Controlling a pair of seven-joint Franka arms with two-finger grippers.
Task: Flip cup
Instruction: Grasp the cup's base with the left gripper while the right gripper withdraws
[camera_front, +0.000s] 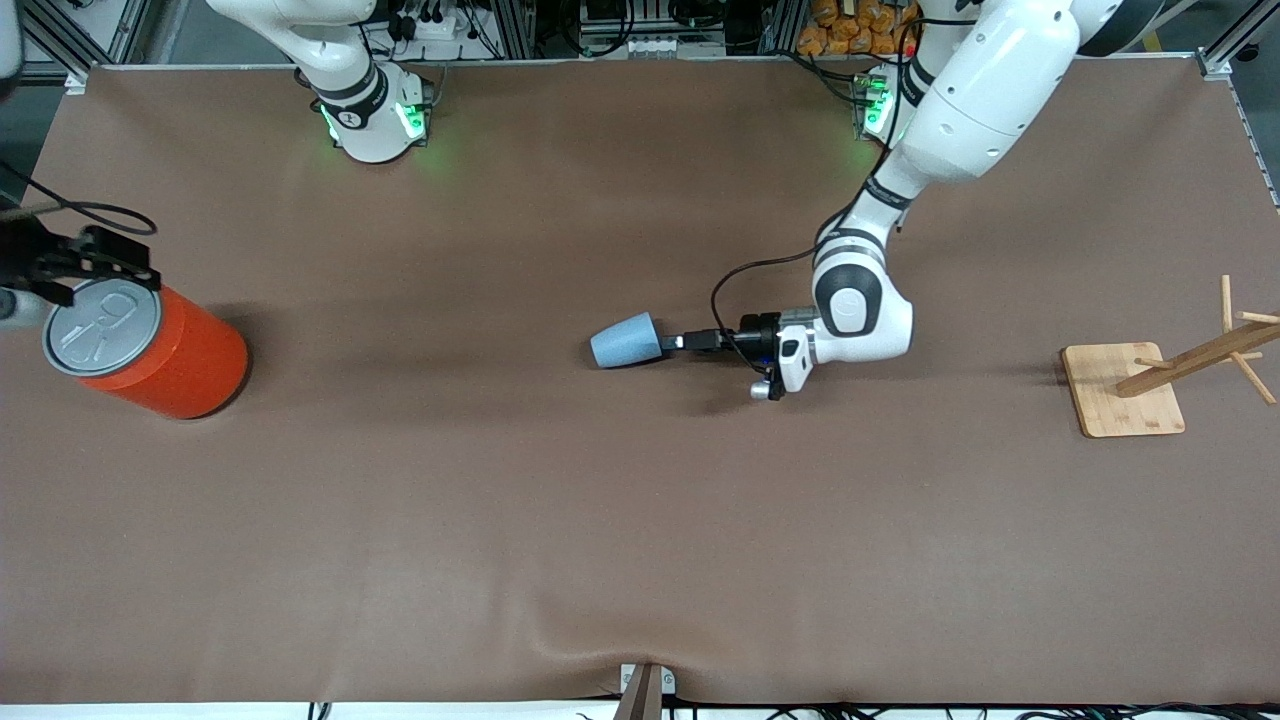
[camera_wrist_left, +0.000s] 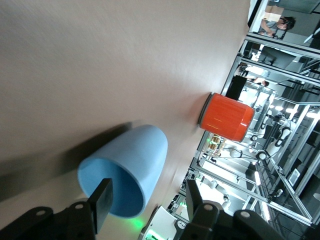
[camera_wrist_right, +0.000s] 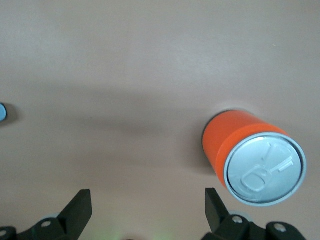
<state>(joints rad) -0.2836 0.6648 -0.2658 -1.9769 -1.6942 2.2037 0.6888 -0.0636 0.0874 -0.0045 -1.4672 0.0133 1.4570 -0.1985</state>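
Note:
The light-blue cup (camera_front: 625, 340) lies on its side near the middle of the table, its mouth turned toward the left arm's end. My left gripper (camera_front: 670, 342) is level with the table at the cup's rim. In the left wrist view one finger (camera_wrist_left: 102, 197) is in the cup's (camera_wrist_left: 135, 155) mouth. The other finger (camera_wrist_left: 196, 200) stands outside the wall with a gap, so the left gripper (camera_wrist_left: 149, 197) is open. My right gripper (camera_front: 115, 262) hangs open over the right arm's end of the table, and the right wrist view shows this gripper (camera_wrist_right: 147, 207) holding nothing.
A large orange can (camera_front: 165, 350) with a grey pull-tab lid stands at the right arm's end, just beside the right gripper; the same can (camera_wrist_right: 235, 135) shows in the right wrist view. A wooden rack on a square base (camera_front: 1125, 388) stands at the left arm's end.

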